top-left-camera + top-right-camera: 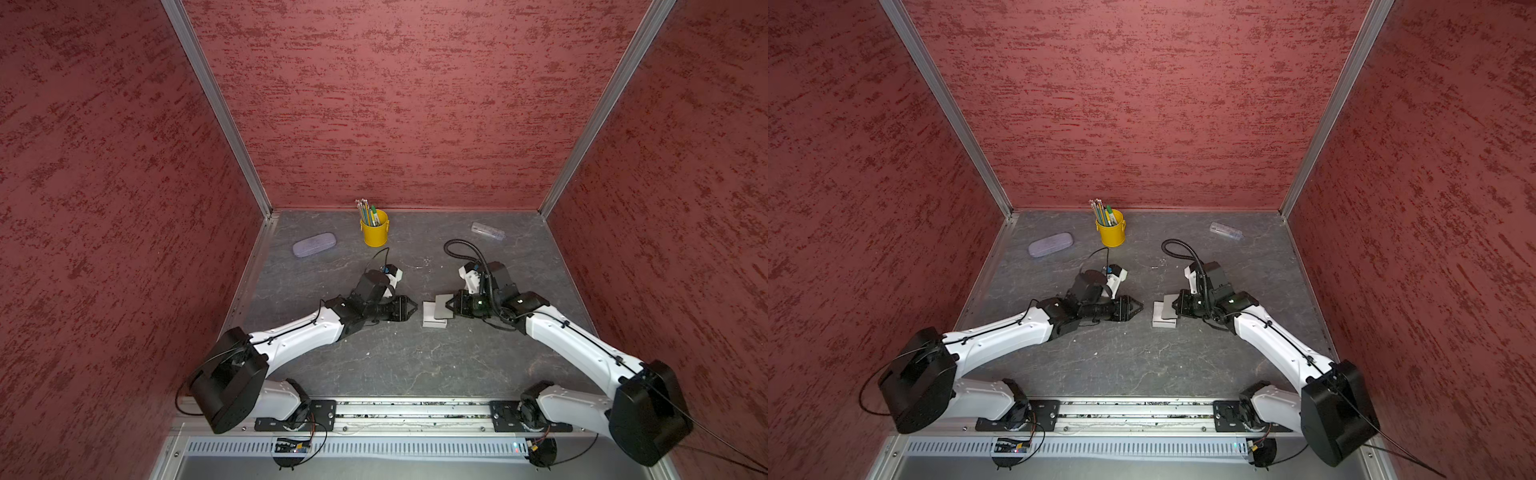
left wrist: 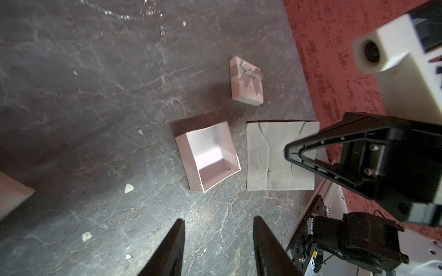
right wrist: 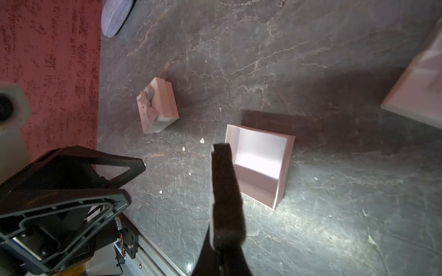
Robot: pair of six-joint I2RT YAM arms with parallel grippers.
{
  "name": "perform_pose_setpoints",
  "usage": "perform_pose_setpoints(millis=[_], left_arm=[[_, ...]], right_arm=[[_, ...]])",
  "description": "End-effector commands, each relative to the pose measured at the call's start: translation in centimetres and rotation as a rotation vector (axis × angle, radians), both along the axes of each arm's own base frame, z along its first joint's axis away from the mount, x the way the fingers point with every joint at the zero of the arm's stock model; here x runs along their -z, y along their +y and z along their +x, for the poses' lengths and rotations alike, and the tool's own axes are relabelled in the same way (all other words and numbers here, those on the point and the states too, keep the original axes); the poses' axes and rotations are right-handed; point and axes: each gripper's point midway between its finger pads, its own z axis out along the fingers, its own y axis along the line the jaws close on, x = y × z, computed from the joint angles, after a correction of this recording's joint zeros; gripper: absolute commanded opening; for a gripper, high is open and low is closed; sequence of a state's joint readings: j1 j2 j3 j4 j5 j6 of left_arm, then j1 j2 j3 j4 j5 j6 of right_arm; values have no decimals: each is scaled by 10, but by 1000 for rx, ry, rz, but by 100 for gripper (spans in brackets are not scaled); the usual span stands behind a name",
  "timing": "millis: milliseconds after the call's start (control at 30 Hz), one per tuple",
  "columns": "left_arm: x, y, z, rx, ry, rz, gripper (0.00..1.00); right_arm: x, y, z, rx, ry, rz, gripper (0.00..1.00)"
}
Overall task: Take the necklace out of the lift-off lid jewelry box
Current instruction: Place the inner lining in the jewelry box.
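The pink jewelry box (image 2: pixel 208 155) stands open and empty on the dark table, also in the right wrist view (image 3: pixel 259 165). Its bow-topped pink lid (image 2: pixel 246 81) lies apart from it on the table (image 3: pixel 157 105). The necklace (image 2: pixel 119 14), a thin silver chain, lies on the bare table behind the box (image 1: pixel 415 264). My right gripper (image 1: pixel 449 307) is shut on the grey insert pad (image 2: pixel 270 155), held just above the box's right side. My left gripper (image 2: pixel 218 218) is open with nothing between its fingers, a little left of the box (image 1: pixel 415 308).
At the back stand a yellow pencil cup (image 1: pixel 375 232), a purple glasses case (image 1: pixel 314 244) and a clear tube (image 1: pixel 488 231). A blurred pale pink shape (image 3: pixel 418 83) fills one edge of the right wrist view. Red walls close three sides.
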State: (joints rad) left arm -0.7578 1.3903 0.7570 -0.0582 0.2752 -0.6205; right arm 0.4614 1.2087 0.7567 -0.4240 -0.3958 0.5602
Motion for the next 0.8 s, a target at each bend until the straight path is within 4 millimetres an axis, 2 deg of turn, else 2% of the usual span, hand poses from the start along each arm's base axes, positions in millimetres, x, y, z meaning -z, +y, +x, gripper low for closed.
perform_pose_setpoints(millis=[0,300,633,767], left_arm=[[1,-3,12,-93,34,-12,42],[20,-8,19,-127,88,-26,30],[33,-12,23,-126,123,-37,23],[39,-12,25,-131,140,-38,23]], right_arm=[[11,-3,3,12,0,-28,0],[28,4,7,-11,32,-26,0],[13,7,18,0,-23,-13,0],[17,7,21,-3,-21,-22,0]])
